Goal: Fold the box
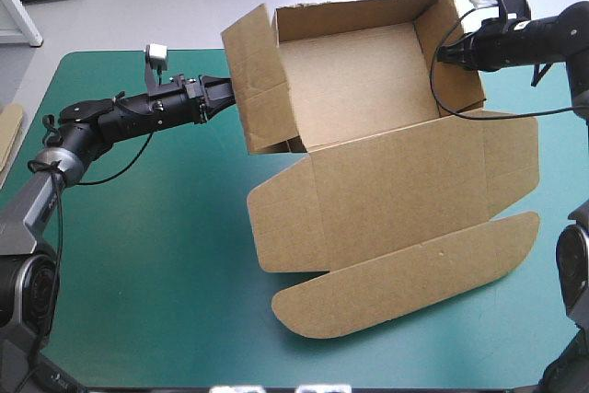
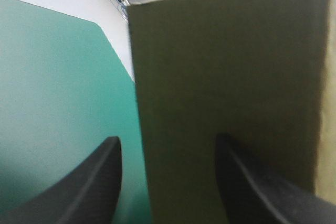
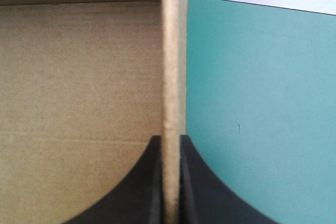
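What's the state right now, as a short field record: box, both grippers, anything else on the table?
box: box is held up as an open tray, walls raised
lid: lid hangs over the teal-green cover, toward the near edge
left gripper: left gripper open at the left wall; the wall's edge lies between the fingers, not pinched
right gripper: right gripper shut on the right wall
other: edge of more board at the table's left edge
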`<state>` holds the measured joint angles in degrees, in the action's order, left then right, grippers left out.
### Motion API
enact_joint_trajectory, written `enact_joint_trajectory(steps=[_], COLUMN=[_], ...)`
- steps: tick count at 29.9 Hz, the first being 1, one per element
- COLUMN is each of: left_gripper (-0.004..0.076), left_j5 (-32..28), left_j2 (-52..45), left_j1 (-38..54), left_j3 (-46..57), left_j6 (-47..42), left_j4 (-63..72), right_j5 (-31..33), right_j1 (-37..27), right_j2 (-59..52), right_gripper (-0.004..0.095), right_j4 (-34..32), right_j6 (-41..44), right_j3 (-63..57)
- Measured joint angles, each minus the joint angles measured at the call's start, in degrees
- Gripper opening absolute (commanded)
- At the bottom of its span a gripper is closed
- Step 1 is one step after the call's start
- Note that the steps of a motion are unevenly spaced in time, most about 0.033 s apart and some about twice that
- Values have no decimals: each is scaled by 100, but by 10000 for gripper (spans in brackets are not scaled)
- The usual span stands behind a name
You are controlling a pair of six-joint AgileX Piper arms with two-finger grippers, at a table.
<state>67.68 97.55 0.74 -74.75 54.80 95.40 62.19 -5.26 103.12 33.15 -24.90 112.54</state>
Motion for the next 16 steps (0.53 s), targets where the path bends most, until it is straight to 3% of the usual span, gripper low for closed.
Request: enact_joint_trajectory(steps=[11,16], left_gripper=[452,452], left_j5=[29,-17], left_j2=[-64,-84], left_j1=[-338,-531], left_j3=[-610,-1281], left_j6=[-176,-808], left_j4=[2,-650], right_j5=[-85,-85], right_j1=[8,8], right_j2=[56,109], right_gripper=[-16,-11], right_j4=[-5,-24], right_j6=[84,171], right_j3=[0,0])
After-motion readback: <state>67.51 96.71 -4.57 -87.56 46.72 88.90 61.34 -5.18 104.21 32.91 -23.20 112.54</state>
